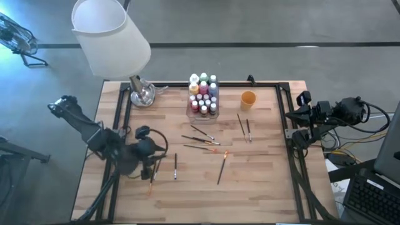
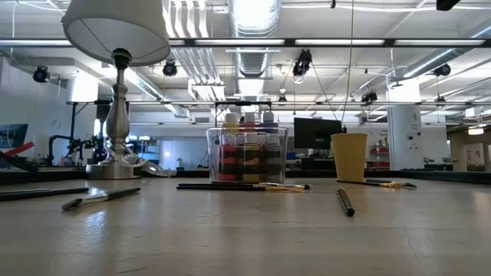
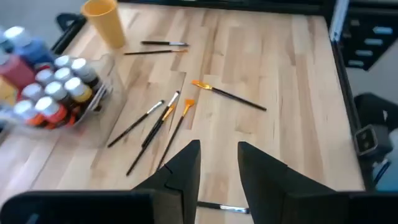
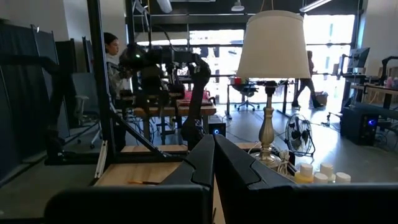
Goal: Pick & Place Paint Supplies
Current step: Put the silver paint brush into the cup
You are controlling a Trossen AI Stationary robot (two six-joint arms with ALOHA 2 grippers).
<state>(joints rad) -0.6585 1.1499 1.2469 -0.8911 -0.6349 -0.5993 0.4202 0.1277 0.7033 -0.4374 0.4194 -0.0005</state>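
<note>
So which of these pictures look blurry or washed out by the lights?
Left wrist view: the paint bottles in the clear box smear at the edge. Low view: ceiling lights glare, and the near table is soft. Right wrist view: bright windows wash out behind the lamp.

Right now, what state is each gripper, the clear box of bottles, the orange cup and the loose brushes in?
Left gripper: open, empty, over a brush.
Right gripper: shut, empty, parked at the table's right edge.
Clear plastic box: upright, filled with white-capped paint bottles.
Small orange cup: upright.
Thin dark-handled paintbrushes: lying flat, scattered on the wooden table.
</note>
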